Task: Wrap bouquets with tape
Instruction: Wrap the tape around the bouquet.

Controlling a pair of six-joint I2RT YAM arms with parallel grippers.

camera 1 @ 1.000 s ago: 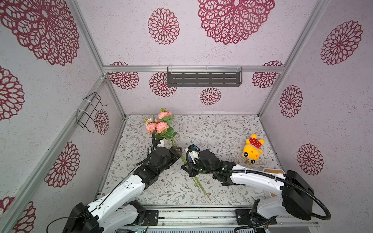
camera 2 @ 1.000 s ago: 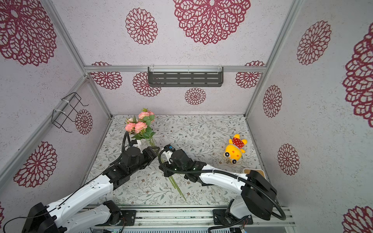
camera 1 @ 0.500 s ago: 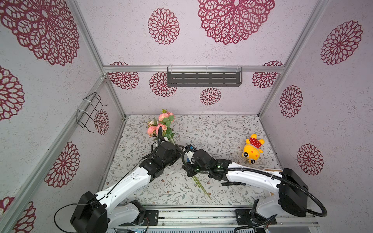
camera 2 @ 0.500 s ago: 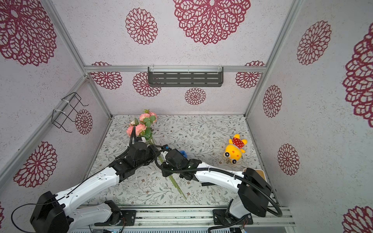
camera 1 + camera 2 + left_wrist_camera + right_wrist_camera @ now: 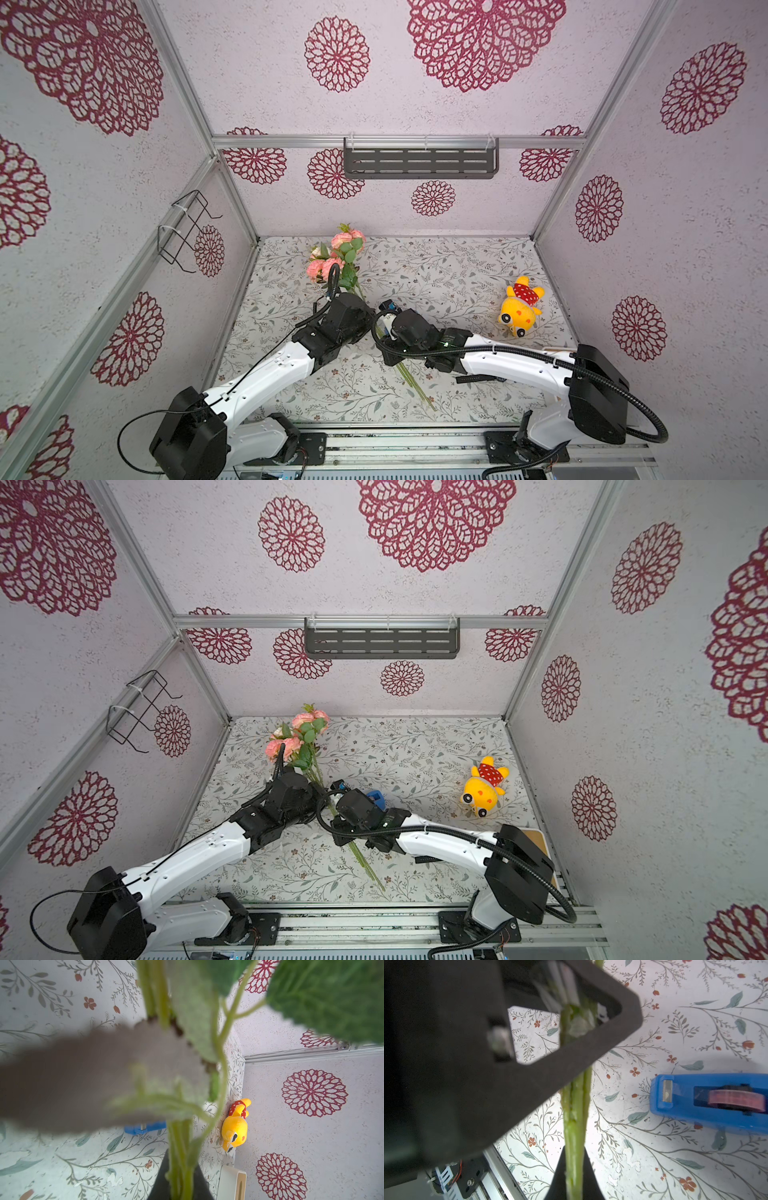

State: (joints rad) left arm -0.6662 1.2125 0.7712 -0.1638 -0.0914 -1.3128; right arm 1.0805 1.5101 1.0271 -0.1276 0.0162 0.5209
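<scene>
Clenched on the bouquet [image 5: 341,240] stems: jaws of left gripper [image 5: 179,1184] and right gripper [image 5: 575,1180], side by side at centre of both top views. Blooms above centre-left, stem ends toward lower centre. Just right of the right gripper, tape [image 5: 376,796]; toy [image 5: 517,313] well apart at far right.

tape dispenser [image 5: 685,1113]: glossy blue plastic | bouquets [image 5: 576,1105]: matt green stems | toy [image 5: 518,309]: plush cloth | shelf [image 5: 419,167]: matt metal
</scene>
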